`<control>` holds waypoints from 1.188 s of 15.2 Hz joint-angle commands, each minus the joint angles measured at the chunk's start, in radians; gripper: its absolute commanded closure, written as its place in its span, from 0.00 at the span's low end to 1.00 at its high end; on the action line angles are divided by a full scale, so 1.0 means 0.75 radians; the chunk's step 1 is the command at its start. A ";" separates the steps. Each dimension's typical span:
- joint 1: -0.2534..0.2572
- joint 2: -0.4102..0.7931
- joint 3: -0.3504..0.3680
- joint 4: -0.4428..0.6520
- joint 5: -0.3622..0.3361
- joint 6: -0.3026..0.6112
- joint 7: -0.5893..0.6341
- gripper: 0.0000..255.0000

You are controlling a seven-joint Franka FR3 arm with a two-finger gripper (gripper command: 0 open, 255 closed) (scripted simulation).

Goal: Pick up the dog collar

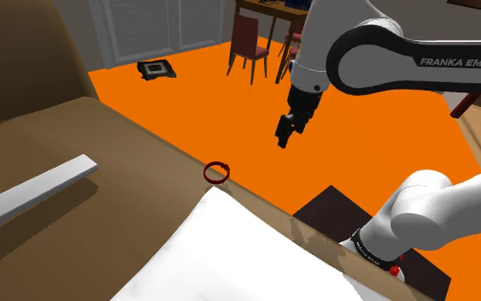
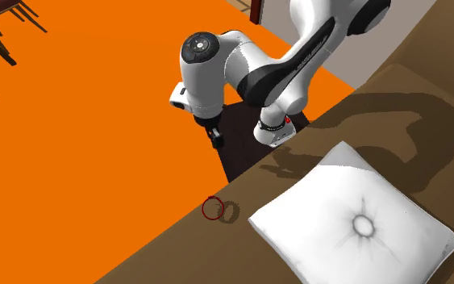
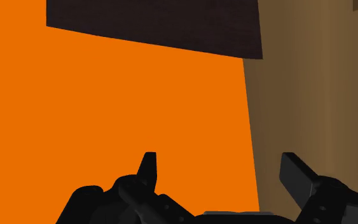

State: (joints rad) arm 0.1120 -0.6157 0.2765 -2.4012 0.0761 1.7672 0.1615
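The dog collar is a small dark red ring lying at the edge of the brown surface, beside the corner of a white pillow. From the second exterior view the collar sits right at the brown surface's rim. My black gripper hangs in the air over the orange floor, to the shoulder view's right of the collar and well above it. In the wrist view my gripper is open, its fingers apart with nothing between them, over orange floor and the brown edge.
A white flat bar lies on the brown surface at the shoulder view's left. The dark stand is close to the surface edge. Red-brown chairs and a table stand far back, with a small dark object on the floor.
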 commanded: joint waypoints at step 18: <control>0.009 0.540 0.428 0.261 -0.178 0.421 0.487 0.00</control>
State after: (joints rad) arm 0.1195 -0.2187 0.5946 -2.1973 -0.0524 2.0677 0.5211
